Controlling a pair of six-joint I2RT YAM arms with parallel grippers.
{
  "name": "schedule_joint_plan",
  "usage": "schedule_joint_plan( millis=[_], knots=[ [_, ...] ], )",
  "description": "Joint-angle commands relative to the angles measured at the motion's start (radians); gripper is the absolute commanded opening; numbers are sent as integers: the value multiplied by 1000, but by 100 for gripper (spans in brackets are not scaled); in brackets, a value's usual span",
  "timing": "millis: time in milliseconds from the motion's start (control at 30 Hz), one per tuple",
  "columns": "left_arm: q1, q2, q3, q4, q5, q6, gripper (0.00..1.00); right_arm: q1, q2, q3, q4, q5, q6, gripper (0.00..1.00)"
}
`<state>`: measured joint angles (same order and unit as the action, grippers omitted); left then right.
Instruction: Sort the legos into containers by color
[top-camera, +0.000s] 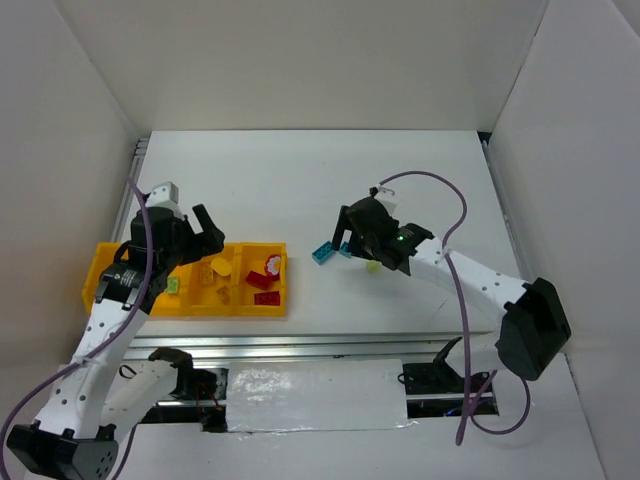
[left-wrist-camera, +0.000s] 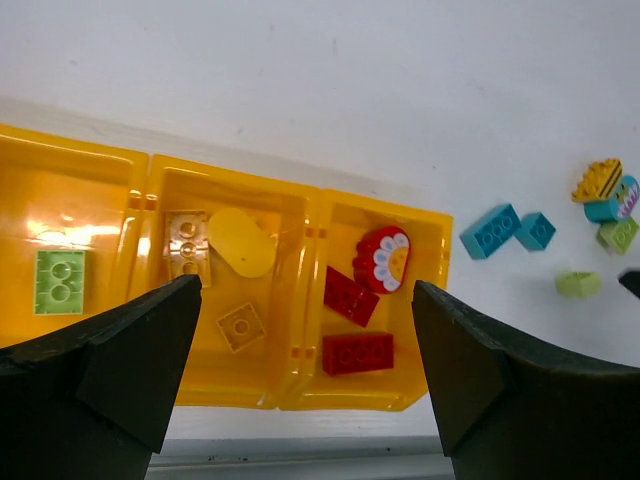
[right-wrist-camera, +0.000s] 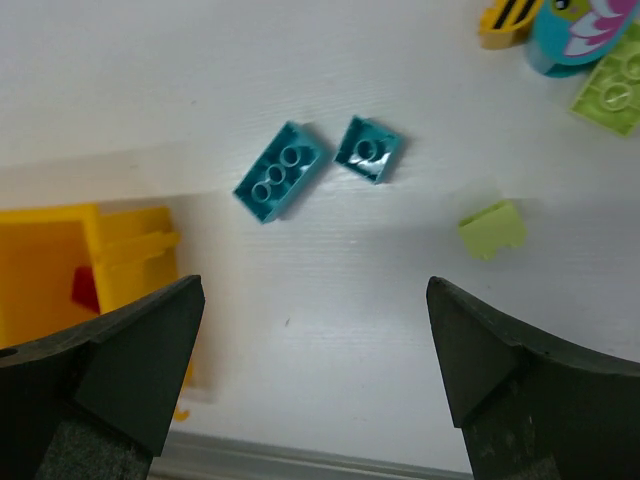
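Here the yellow tray lies across the lower half of the left wrist view. Its long axis runs left to right and dips slightly toward the right. Of the compartments in view, the left one holds a light green brick, the middle one yellow pieces and the right one red bricks. The left gripper hangs above the tray, jaws spread wide with nothing between them.

In the right wrist view, the right gripper is likewise spread and empty over the white table. There a long teal brick points from lower left to upper right, and a small teal brick sits just beside its upper-right end. A light green piece lies toward the lower right.
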<state>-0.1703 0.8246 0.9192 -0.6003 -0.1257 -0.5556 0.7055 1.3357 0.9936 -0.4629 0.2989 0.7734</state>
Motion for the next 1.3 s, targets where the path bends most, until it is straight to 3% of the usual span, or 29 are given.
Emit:
schedule_joint_plan(
  millis=[0,100,300,500,1000,1133,1167,1267],
  knots=[
    [-84,-21,-11,4,-51,10,99,-1,66,89,-108,184,95,100],
    [-124,-15,-8,-3,-51,10,100,-32,155,120,-102,200,129,99],
    [-150,1,0,-26,-84,3,99,-67,318,214,-102,175,151,89],
    [-175,13,0,-36,-83,0,99,-87,390,217,-49,152,181,73],
    [-224,27,1,-44,-91,0,99,-103,540,223,26,86,171,70],
    [-232,27,0,-46,-95,-1,99,-109,549,214,36,82,176,55],
    [-232,28,1,-46,-95,-1,99,-109,551,212,38,82,176,40],
    [-236,31,1,-47,-94,-1,99,-107,540,197,47,85,178,21]
  ],
)
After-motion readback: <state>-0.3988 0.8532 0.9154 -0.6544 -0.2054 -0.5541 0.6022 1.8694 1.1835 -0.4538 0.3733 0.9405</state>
